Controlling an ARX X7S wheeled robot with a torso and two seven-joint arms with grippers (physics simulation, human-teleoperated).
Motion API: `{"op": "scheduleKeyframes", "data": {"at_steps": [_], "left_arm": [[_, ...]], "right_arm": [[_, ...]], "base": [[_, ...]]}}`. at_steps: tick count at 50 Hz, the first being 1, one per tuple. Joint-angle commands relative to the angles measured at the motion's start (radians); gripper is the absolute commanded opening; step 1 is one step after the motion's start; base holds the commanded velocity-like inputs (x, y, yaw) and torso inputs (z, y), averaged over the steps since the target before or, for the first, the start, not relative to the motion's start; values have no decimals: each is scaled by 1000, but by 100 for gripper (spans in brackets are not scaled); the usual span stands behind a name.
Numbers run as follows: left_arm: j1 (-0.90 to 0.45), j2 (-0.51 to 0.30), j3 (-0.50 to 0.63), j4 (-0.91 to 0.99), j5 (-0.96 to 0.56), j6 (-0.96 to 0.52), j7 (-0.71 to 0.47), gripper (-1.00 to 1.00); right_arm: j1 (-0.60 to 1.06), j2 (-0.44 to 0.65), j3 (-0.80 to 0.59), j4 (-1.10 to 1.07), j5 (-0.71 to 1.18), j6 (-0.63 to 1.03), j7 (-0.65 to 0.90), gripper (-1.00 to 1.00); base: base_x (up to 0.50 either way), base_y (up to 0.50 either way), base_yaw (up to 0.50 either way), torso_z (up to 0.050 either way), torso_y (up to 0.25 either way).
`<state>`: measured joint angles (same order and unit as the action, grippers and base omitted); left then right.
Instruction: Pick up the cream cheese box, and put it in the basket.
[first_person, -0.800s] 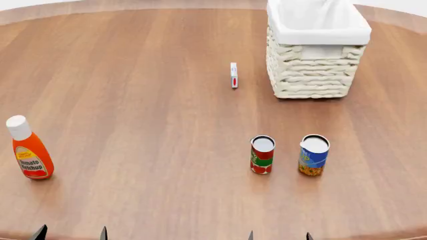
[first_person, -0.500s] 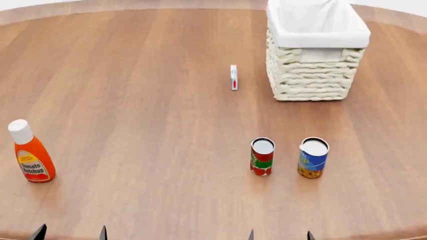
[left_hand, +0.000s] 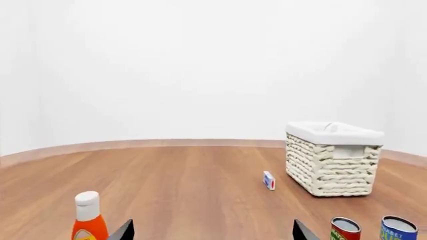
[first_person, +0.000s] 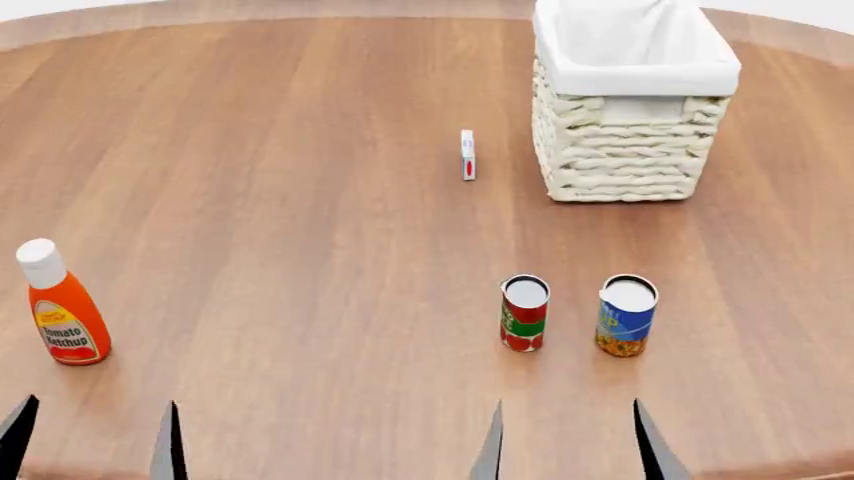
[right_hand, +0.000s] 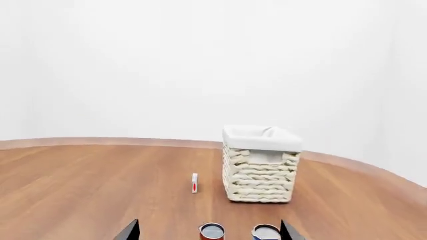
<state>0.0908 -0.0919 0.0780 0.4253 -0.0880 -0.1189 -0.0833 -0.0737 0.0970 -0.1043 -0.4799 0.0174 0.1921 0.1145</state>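
**A:** Wood-brown table (first_person: 267, 150), round-edged, seen from above. Where is the box?

**B:** The box (first_person: 467, 154) stands on a thin edge, far side of the table, just beside the basket (first_person: 627, 150) on the basket's left, not touching it. From the right wrist view it shows (right_hand: 194, 183) as a narrow white sliver with a red mark.

**A:** How would it handle?

**B:** Likely light, stiff cardboard, and easy to tip, balanced as it is. Pinching its two broad faces looks the safest hold.

**A:** What else is around?

**B:** A red-green can (first_person: 525, 312) and a blue-yellow can (first_person: 626, 313) stand side by side near the robot, between the right gripper (first_person: 567, 445) and the box. A reach from that side would probably need to clear them. A ketchup bottle (first_person: 59, 304) stands well apart at the left, near the left gripper (first_person: 91, 440).

**A:** And the fingers?

**B:** Both pairs spread wide, holding nothing, only the tips showing at the near edge.
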Motion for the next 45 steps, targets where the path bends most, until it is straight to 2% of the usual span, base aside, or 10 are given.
{"op": "scheduleKeyframes", "data": {"at_steps": [1,10,45], "left_arm": [[46,-29,1,238,-28,-57,-27,100],[64,-46,-10,366,-60,-90,-47,100],[72,-84,26,378,-50,-59,-84,100]], "right_arm": [[-32,27,-34,-217,-18,74,22,100],[-46,51,-66,-338,-62,116,35,100],[-45,84,-96,-366,-63,111,69,100]], "base": [[0,0,0,0,0],[0,0,0,0,0],[0,15,0,0,0]]}}
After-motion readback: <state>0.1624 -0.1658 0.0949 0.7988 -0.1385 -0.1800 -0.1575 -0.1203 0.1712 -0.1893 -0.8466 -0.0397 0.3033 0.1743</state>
